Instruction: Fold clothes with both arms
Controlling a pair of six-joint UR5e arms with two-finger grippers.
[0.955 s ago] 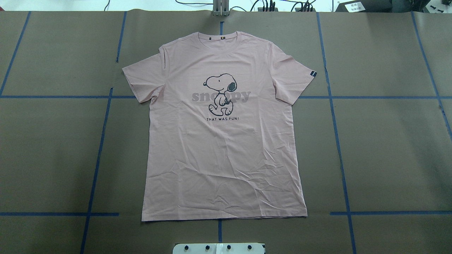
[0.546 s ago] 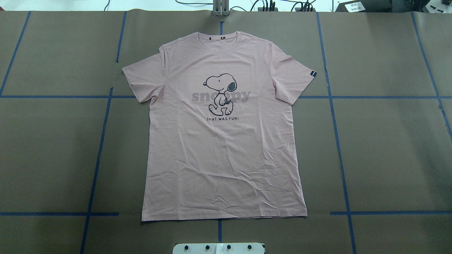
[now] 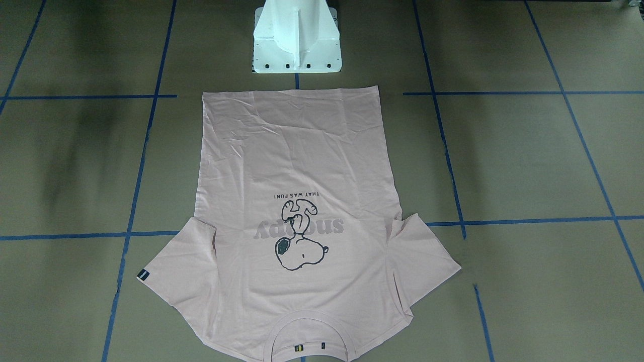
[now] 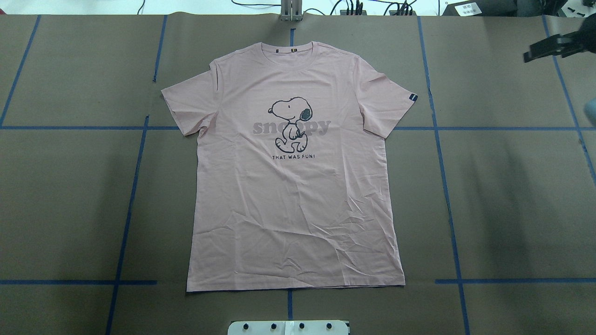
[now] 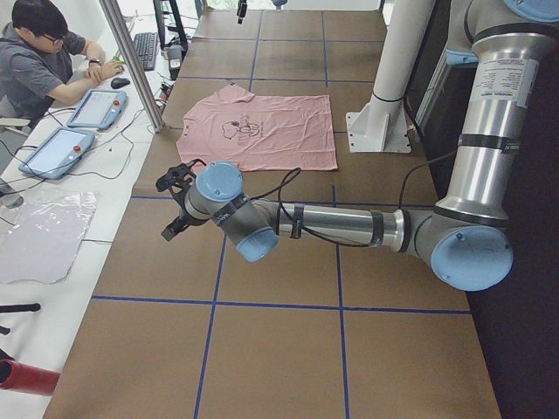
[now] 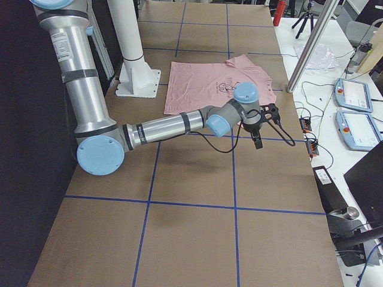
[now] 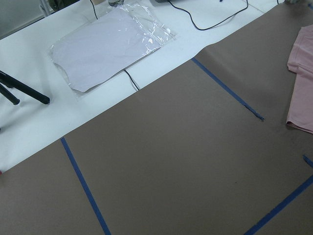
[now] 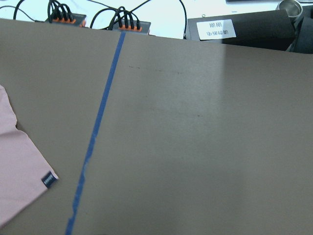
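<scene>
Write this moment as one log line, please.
T-shirt: flat, unfolded, print up | left gripper: off the T-shirt | right gripper: off the T-shirt | fold: not started

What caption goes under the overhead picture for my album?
Pink T-shirt lies flat on the brown table; the right gripper pokes in at the far corner.

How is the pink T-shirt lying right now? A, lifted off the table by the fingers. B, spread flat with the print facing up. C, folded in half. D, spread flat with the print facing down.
B: the T-shirt lies spread flat on the table, Snoopy drawing facing up.
</scene>
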